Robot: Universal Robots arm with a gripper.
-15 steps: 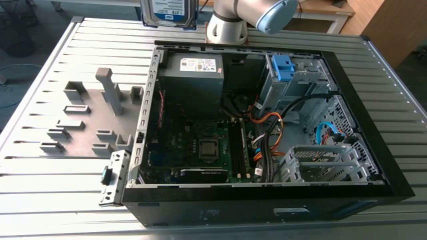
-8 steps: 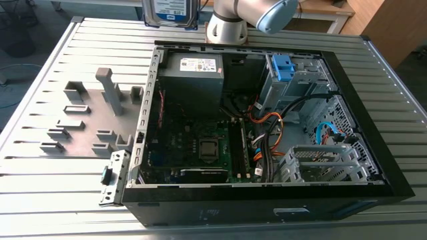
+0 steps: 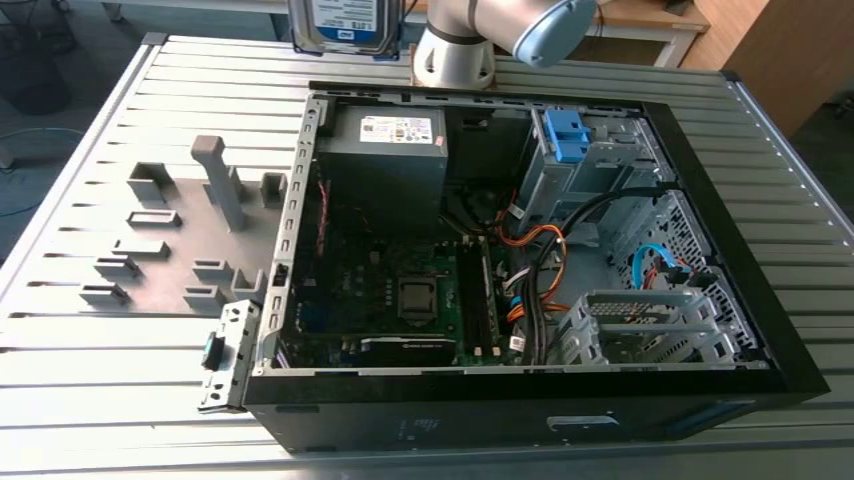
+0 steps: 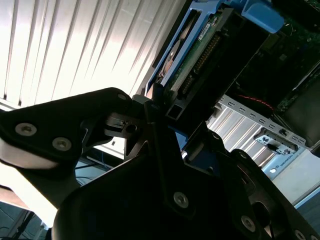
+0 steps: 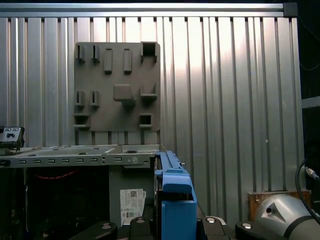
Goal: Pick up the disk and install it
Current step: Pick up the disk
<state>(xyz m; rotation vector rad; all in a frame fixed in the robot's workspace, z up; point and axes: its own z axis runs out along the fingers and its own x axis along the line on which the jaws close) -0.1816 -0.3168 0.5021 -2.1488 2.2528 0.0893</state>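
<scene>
The ribbed metal table (image 3: 107, 340) is shiny. In the exterior view, a grey peg board (image 3: 174, 240) lies on it at nine o'clock from the open computer case (image 3: 534, 400). At eleven o'clock from the case, the disk (image 3: 344, 25) hangs upright. At twelve o'clock is my arm (image 3: 461, 40). My gripper (image 4: 161, 102) squeezes the disk tight by one end.
</scene>
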